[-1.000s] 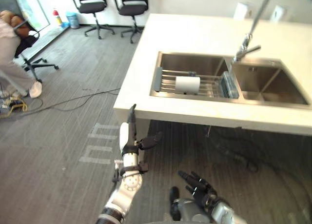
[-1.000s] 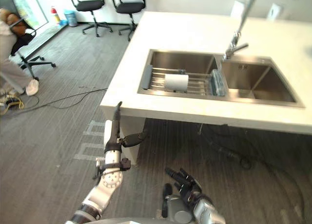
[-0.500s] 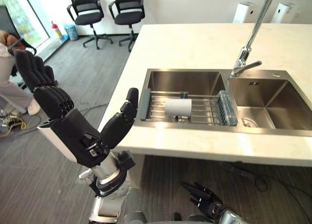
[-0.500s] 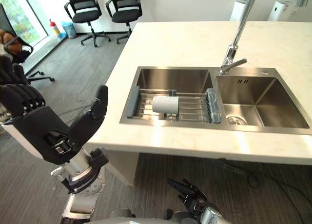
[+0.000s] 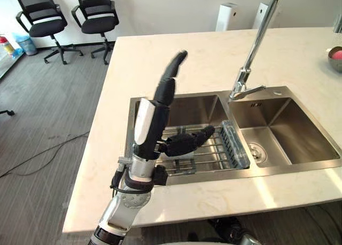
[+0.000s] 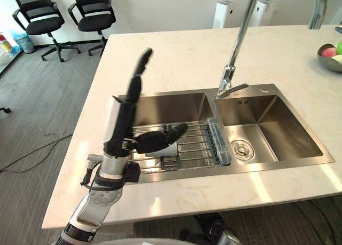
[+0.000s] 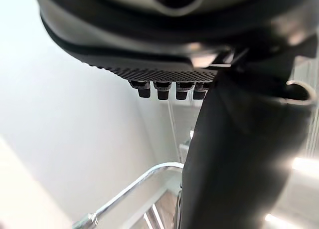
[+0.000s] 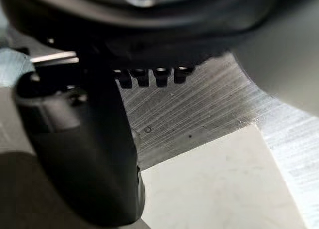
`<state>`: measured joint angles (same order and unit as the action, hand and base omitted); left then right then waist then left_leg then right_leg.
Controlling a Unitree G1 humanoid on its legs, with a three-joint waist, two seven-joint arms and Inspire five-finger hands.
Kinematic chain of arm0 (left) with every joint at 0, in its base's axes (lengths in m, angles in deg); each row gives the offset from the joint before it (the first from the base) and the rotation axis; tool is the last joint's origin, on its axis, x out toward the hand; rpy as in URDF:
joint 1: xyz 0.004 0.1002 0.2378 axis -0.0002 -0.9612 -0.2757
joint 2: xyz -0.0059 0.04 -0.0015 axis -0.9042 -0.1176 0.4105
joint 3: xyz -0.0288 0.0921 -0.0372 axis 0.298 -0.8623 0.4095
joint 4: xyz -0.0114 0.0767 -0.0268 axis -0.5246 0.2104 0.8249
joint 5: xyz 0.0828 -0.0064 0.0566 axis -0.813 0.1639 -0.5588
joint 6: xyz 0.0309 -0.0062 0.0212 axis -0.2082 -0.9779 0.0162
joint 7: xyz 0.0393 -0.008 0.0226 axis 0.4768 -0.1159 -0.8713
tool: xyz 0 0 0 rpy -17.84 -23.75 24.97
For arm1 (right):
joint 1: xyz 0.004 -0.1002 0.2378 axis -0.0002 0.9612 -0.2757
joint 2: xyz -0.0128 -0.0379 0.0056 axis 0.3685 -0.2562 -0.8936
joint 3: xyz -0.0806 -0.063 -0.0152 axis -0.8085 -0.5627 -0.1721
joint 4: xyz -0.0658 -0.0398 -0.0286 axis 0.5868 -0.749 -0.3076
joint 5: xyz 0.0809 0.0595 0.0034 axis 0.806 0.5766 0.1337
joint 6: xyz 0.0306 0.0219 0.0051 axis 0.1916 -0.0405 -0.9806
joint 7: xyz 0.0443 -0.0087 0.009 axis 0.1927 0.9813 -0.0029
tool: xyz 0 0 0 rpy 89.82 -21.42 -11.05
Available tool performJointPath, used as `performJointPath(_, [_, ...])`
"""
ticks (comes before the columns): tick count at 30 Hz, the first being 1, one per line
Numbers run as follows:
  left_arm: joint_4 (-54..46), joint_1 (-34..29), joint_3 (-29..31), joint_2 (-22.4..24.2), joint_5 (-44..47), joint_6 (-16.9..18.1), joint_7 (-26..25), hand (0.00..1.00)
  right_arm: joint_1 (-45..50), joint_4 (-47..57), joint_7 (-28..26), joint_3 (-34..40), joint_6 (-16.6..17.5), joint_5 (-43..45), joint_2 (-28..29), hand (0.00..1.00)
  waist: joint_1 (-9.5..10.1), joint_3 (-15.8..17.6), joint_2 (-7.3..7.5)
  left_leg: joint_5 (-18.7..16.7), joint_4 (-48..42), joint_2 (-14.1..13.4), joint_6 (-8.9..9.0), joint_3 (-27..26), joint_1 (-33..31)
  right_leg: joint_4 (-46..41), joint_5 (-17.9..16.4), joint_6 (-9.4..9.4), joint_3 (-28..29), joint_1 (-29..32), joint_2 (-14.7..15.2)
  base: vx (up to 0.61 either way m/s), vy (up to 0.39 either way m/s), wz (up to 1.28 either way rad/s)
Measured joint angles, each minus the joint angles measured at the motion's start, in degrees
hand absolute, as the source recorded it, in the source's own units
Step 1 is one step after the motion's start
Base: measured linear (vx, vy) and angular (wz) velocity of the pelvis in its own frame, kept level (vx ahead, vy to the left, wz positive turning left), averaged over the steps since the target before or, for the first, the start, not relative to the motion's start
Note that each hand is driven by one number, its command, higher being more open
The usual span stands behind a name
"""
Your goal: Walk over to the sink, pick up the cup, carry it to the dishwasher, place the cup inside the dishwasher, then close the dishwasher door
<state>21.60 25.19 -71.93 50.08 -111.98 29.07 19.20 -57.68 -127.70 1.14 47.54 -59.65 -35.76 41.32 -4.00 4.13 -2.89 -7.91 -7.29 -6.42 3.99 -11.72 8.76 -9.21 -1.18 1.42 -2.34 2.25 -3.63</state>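
The left robot hand point(image 5: 150, 119) hovers over the sink point(image 5: 270, 170), fingers and thumb apart, likely readied to enclose the cup point(image 6: 169, 150) on the rack point(image 5: 214, 149).

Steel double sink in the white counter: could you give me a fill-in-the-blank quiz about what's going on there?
The white cup lies on a metal wire ___.
That metal wire rack spans the steel sink's ___ basin.
The robot's dark left hand, raised above it with straight fingers, holds ___.
Missing words: rack; left; nothing.
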Motion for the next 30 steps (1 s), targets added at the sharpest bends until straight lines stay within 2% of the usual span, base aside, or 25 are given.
performJointPath(1, [0.7,0.0,0.3,-0.5,1.3,-1.9,2.5,1.00,-0.2,0.0,-0.3,0.0,0.0,-0.6,0.2,1.00,-0.03,0.2,0.31,0.0,-3.1,-0.2,-0.06,-0.9,-0.2,-3.3,0.0,0.05,-1.6,0.7,0.1,0.01,-0.073,-0.57])
performJointPath(2, [1.0,-0.1,0.6,-1.3,2.8,-3.4,4.8,1.00,-0.5,-0.3,-0.7,0.0,0.0,-1.4,0.3,1.00,0.03,0.7,1.24,-1.2,-3.6,0.4,-1.06,-1.3,-0.1,-5.1,0.1,0.10,-3.0,0.9,0.6,-0.05,-0.065,-0.64])
performJointPath(3, [0.8,0.0,1.2,-2.2,4.4,-5.0,7.4,1.00,-1.4,-1.6,-1.3,0.2,-0.2,-2.5,0.0,1.00,0.03,0.2,0.34,0.0,0.1,1.5,-2.34,0.0,0.0,-4.0,0.0,-0.07,-3.7,0.7,0.5,-0.06,-0.039,-0.65])
performJointPath(4, [0.6,0.5,2.3,-2.8,4.8,-5.6,9.0,1.00,-3.0,-2.7,-1.8,0.2,-1.1,-3.3,-0.9,1.00,-0.06,0.2,-0.45,-0.6,1.6,1.1,-3.13,-1.6,0.5,-6.9,-4.7,1.47,-7.1,1.3,1.8,-0.04,0.008,-0.55])
performJointPath(5, [1.0,0.6,3.0,-3.2,5.2,-6.4,9.7,1.00,-4.0,-3.6,-2.0,0.2,-1.3,-3.9,-1.3,1.00,-0.18,0.4,-0.12,-1.7,2.8,1.5,-2.76,-2.5,1.1,-11.3,-8.8,1.92,-12.4,2.0,5.5,-0.03,0.047,-0.38])
performJointPath(6, [1.6,0.5,3.3,-3.4,5.3,-7.0,10.2,1.00,-4.3,-4.5,-2.0,0.1,-1.3,-4.4,-1.3,1.00,0.05,0.6,0.40,-1.7,2.6,2.1,-2.71,-3.0,1.2,-11.8,-9.7,1.30,-14.1,1.5,8.1,-0.06,-0.009,-0.28])
performJointPath(7, [2.4,0.1,3.9,-3.8,5.4,-8.6,10.9,1.00,-4.6,-5.5,-2.0,-0.3,-1.4,-5.1,-1.8,1.00,0.42,0.5,0.60,-2.4,1.1,2.0,-1.91,-3.2,0.4,-7.2,-8.4,-2.02,-14.3,-0.4,10.0,-0.06,-0.095,-0.21])
performJointPath(9, [2.8,-0.1,4.7,-4.4,5.4,-10.7,12.1,1.00,-5.2,-7.2,-2.1,-1.3,-1.6,-5.7,-2.2,1.00,0.84,0.6,-0.36,-2.6,-0.6,-0.2,-1.13,-3.2,-1.4,4.6,-2.3,-2.27,-13.7,-4.4,6.2,-0.03,-0.159,-0.28])
performJointPath(10, [2.8,0.0,5.5,-4.5,5.4,-11.2,12.7,1.00,-5.6,-8.5,-2.1,-2.6,-1.8,-6.0,-2.4,1.00,1.83,0.6,-0.39,-2.7,-0.8,-1.3,-0.57,-4.6,-2.0,11.6,1.8,-1.63,-12.5,-6.6,4.1,-0.01,-0.130,-0.59])
performJointPath(11, [2.8,0.0,6.2,-4.4,5.4,-12.6,13.0,1.00,-5.9,-9.0,-2.1,-2.8,-2.1,-6.2,-2.5,1.00,2.48,0.6,-0.45,-2.5,-0.8,-1.9,0.02,-6.1,-2.4,13.7,3.4,-0.99,-11.1,-6.6,3.3,-0.01,-0.111,-0.64])
performJointPath(15, [2.9,0.0,5.8,-4.1,3.7,-16.5,16.0,1.00,-6.1,-8.8,-2.3,-3.7,-2.0,-6.0,-3.3,1.00,2.06,0.7,-0.58,-1.6,-0.7,-2.5,0.86,-6.5,-2.9,14.1,3.7,-0.64,-10.4,-5.8,2.5,-0.04,-0.076,-0.17])
performJointPath(19, [2.8,0.2,5.1,-4.2,-0.4,-19.7,19.0,1.00,-6.1,-8.4,-2.3,-4.9,-2.6,-5.5,-4.2,1.00,2.07,0.6,-0.61,-0.2,-1.4,-2.0,0.70,-5.1,-6.0,14.4,3.5,-0.60,-12.0,-3.8,3.1,-0.05,-0.010,0.19])
performJointPath(22, [2.9,0.2,3.4,-5.3,-1.5,-21.5,19.9,1.00,-6.2,-9.0,-2.3,-4.8,-3.4,-5.6,-4.6,1.00,2.93,0.7,-0.54,0.4,-2.8,-1.4,0.07,-5.2,-6.3,14.4,3.3,-0.54,-12.4,-4.2,4.1,-0.02,0.032,0.12])
performJointPath(24, [3.2,1.0,2.2,-6.1,-2.6,-22.3,20.3,1.00,-6.2,-9.0,-1.8,-4.7,-3.5,-5.3,-4.9,1.00,2.57,0.6,-0.69,1.5,-1.5,-0.4,0.15,-5.5,-5.5,14.3,3.8,-0.47,-13.3,-4.8,4.9,0.02,0.050,0.18])
performJointPath(26, [5.0,3.5,1.2,-6.7,-2.5,-23.2,20.5,1.00,-6.4,-9.0,-0.7,-4.7,-3.5,-4.3,-4.9,1.00,2.00,0.5,-0.99,3.2,4.1,0.3,0.47,-5.6,-2.9,14.1,4.1,-0.43,-14.3,-5.5,4.9,0.04,0.071,0.23])
performJointPath(30, [10.1,6.2,1.2,-9.0,-2.5,-25.9,21.6,1.00,-6.9,-9.3,0.4,-4.6,-3.7,-4.3,-4.7,1.00,0.19,0.6,-1.17,3.7,7.9,1.1,0.31,-5.3,0.7,14.1,4.5,-0.77,-15.1,-7.6,5.1,-0.02,0.088,0.11])
